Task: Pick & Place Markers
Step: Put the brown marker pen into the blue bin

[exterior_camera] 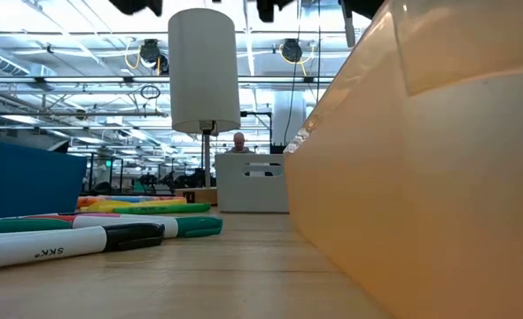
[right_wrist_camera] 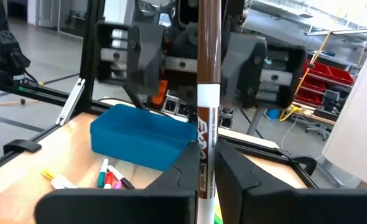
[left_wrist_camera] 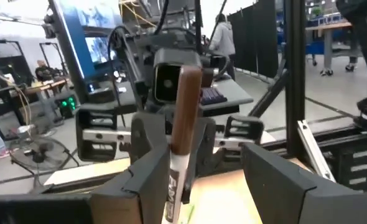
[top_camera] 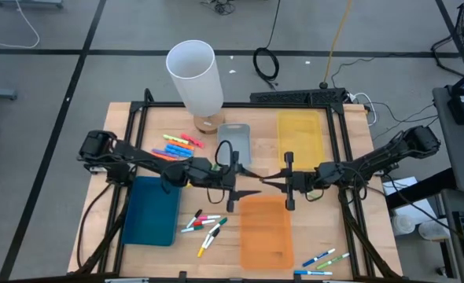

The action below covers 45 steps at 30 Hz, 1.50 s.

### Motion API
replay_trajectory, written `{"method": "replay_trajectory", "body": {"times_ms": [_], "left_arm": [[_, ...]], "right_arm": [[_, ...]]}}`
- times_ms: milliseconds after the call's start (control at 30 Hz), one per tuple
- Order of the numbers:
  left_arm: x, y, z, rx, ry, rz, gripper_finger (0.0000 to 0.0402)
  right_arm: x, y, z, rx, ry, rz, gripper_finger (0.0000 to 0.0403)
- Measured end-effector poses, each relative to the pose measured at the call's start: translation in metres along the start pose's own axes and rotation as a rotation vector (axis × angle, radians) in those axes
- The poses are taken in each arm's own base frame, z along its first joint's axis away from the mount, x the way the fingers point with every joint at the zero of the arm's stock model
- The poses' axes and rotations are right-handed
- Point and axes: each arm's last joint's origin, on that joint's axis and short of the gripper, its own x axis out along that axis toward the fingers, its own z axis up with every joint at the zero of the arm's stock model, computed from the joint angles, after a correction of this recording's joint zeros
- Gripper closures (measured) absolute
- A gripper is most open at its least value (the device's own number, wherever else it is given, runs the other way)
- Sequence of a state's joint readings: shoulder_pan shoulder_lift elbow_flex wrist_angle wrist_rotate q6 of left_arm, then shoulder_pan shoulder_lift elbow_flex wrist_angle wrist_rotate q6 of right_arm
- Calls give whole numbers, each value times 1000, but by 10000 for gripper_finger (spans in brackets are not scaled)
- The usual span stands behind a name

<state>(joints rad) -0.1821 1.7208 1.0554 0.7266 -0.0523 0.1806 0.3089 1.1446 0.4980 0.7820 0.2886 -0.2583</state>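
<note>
Above the desk's (top_camera: 130,114) middle, the right tool (right_wrist_camera: 205,180) clamps a brown-capped white marker (right_wrist_camera: 207,106) upright while the left tool (left_wrist_camera: 218,171) stands half-open around its cap end. Should either let go early, the marker could drop outside the flat orange plastic tray (top_camera: 265,229).

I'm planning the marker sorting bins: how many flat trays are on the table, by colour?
Blue tray: 1
Orange tray: 1
Yellow tray: 1
Grey tray: 1
Total: 4
</note>
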Motion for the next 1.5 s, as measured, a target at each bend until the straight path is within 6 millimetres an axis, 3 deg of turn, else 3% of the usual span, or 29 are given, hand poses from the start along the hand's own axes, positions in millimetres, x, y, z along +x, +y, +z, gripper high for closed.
{"method": "replay_trajectory", "body": {"times_ms": [200,500,633,867,1033,1200,1300,1500], "left_arm": [[8,5,-9,-1,8,-9,199],[13,20,-3,-8,-12,-9,205],[13,28,-5,-60,-18,-89,241],[13,30,-6,-46,-10,-90,362],[6,29,7,-69,10,-83,363],[-17,16,37,-67,117,-9,363],[-39,4,46,-119,279,58,363],[-100,-27,61,-473,599,182,363]], "right_arm": [[0,0,0,-1,1,1,385],[0,0,0,1,4,1,385],[0,0,-1,-1,5,2,385],[0,0,0,14,1,2,385],[0,0,1,12,-3,3,368],[0,0,-2,24,24,-1,331],[0,1,-3,22,31,3,315],[-2,-3,-2,12,61,-88,301]]}}
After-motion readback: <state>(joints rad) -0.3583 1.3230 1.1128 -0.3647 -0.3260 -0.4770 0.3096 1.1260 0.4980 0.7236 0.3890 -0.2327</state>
